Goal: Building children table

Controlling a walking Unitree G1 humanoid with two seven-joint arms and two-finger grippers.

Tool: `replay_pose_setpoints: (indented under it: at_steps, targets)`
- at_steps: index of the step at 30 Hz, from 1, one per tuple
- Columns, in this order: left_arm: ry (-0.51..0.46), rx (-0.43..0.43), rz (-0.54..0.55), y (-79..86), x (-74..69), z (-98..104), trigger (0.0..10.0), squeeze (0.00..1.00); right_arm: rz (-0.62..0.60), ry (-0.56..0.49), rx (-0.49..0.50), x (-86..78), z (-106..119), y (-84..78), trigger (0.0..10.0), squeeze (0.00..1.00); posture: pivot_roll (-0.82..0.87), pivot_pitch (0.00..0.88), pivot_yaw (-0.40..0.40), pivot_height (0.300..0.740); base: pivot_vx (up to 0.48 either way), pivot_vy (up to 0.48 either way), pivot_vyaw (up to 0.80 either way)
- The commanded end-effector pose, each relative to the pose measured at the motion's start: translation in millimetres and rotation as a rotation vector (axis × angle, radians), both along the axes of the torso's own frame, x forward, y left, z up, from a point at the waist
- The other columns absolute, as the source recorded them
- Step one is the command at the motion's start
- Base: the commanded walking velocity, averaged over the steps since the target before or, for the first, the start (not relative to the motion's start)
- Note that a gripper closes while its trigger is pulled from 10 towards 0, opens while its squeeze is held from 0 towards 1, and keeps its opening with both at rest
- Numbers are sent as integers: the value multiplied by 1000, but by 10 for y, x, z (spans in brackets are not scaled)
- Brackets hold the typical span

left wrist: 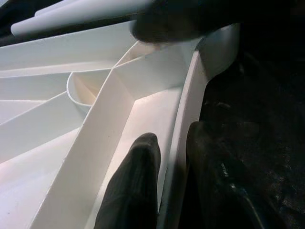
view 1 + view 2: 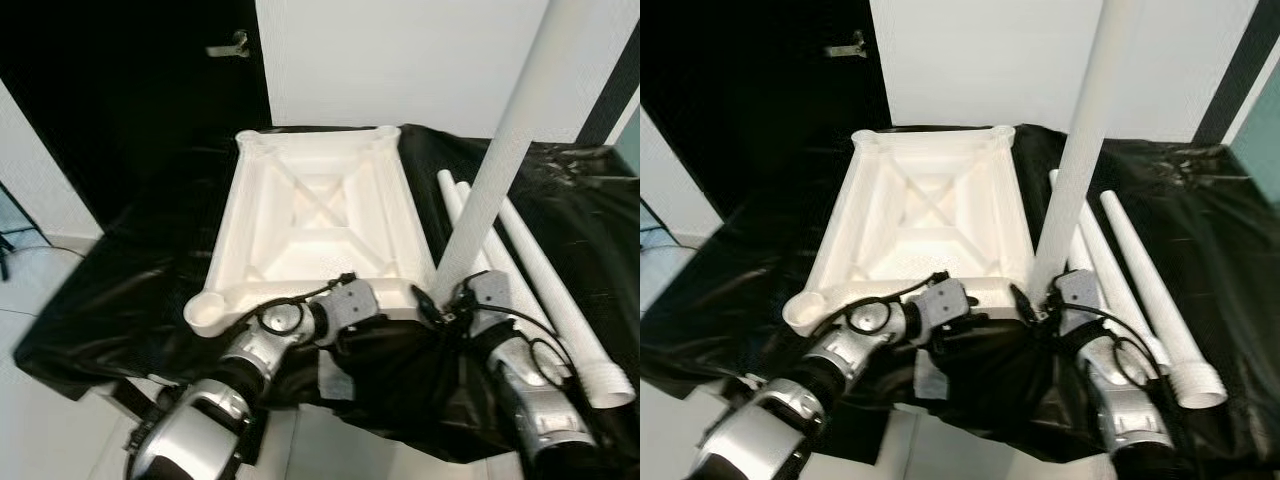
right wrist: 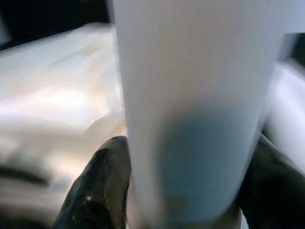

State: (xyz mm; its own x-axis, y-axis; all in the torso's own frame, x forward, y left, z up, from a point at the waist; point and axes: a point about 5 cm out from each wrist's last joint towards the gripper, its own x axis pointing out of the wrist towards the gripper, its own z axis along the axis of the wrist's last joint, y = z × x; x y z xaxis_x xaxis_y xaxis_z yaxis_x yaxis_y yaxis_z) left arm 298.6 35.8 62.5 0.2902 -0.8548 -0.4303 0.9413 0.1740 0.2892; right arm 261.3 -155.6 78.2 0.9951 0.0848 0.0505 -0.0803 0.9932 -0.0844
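Right claw clenches the upright white table leg at the upturned tabletop's near corner; left claw pinches that tabletop's near rim.

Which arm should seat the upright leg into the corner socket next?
Right. The right end effector already clamps the upright white plastic table leg near its base at the near right corner of the upside-down white plastic tabletop. The left end effector pinches the tabletop's near rim, steadying it.
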Motion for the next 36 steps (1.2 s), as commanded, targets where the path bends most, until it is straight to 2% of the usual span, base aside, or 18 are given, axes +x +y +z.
replay_pose_setpoints:
  at_steps: [1, 4, 10, 11, 12, 13, 14, 17, 18, 21, 22, 23, 24, 25, 29, 32, 35, 36]
  targets:
    - [280, 199, -25, 230, -401, -613, 10000, 0, -25, 65, -7, -56, -125, 52, 0, 0, -12, 0, 6, 740, 0, 0, 0]
    - [285, 198, -29, 202, -420, -627, 10000, 0, -164, 69, 5, 5, -112, -59, 0, 0, -20, 0, 7, 740, 0, 0, 0]
    - [283, 194, -31, 175, -414, -617, 10000, 0, -156, 64, -3, 30, -94, -57, 0, 0, -20, 0, 5, 740, 0, 0, 0]
    - [281, 192, -31, 164, -409, -611, 10000, 0, -152, 62, -7, 40, -87, -56, 1294, 0, -20, 0, 3, 740, 0, 0, 0]
    - [281, 192, -31, 164, -409, -611, 10000, 0, -152, 62, -7, 40, -87, -56, 1294, 0, -20, 0, 3, 740, 0, 0, 0]
    - [280, 191, -30, 158, -406, -608, 10000, 0, -152, 63, -19, 43, -88, -53, 10000, 0, -19, 0, 0, 740, 0, 0, 0]
    - [280, 190, -28, 159, -408, -610, 10000, 0, -150, 63, -27, 44, -90, -56, 10000, 655, -20, 0, -1, 740, 0, 0, 0]
    - [280, 190, -27, 164, -410, -614, 10000, 0, -160, 61, -36, 40, -89, -53, 10000, 655, -20, 0, -1, 740, 0, 0, 0]
    - [282, 190, -26, 168, -420, -622, 10000, 0, -146, 54, -39, 40, -77, -53, 10000, 1000, -21, 0, 0, 740, 0, 0, 0]
    - [284, 189, -26, 169, -428, -628, 10000, 0, -116, 54, -50, 49, -65, -49, 10000, 1000, -22, 0, -2, 740, 0, 0, 0]
    - [285, 189, -26, 168, -434, -632, 10000, 0, -78, 50, -65, 62, -44, -56, 10000, 929, -22, 0, -2, 740, 0, 0, 0]
    - [285, 189, -26, 168, -434, -632, 10000, 0, -78, 50, -65, 62, -44, -56, 10000, 929, -22, 0, -2, 740, 0, 0, 0]
    - [286, 189, -26, 167, -436, -633, 10000, 0, -35, 41, -79, 77, -18, -67, 10000, 0, -23, 0, -3, 740, 0, 0, 0]
    - [286, 189, -26, 167, -436, -633, 10000, 0, -35, 41, -79, 77, -18, -67, 10000, 0, -23, 0, -3, 740, 0, 0, 0]
    - [284, 187, -26, 161, -424, -623, 10000, 0, 141, 32, -149, 133, 76, -129, 10000, 0, -31, 0, 0, 740, 0, 0, 0]
    - [284, 187, -26, 161, -424, -623, 10000, 0, 141, 32, -149, 133, 76, -129, 10000, 0, -31, 0, 0, 740, 0, 0, 0]
    - [282, 190, -28, 157, -415, -618, 10000, 0, 369, 104, -184, 198, 196, -233, 10000, 0, -39, 0, 5, 740, 0, 0, 0]
    - [282, 190, -28, 157, -415, -618, 10000, 0, 369, 104, -184, 198, 196, -233, 10000, 0, -39, 0, 5, 740, 0, 0, 0]
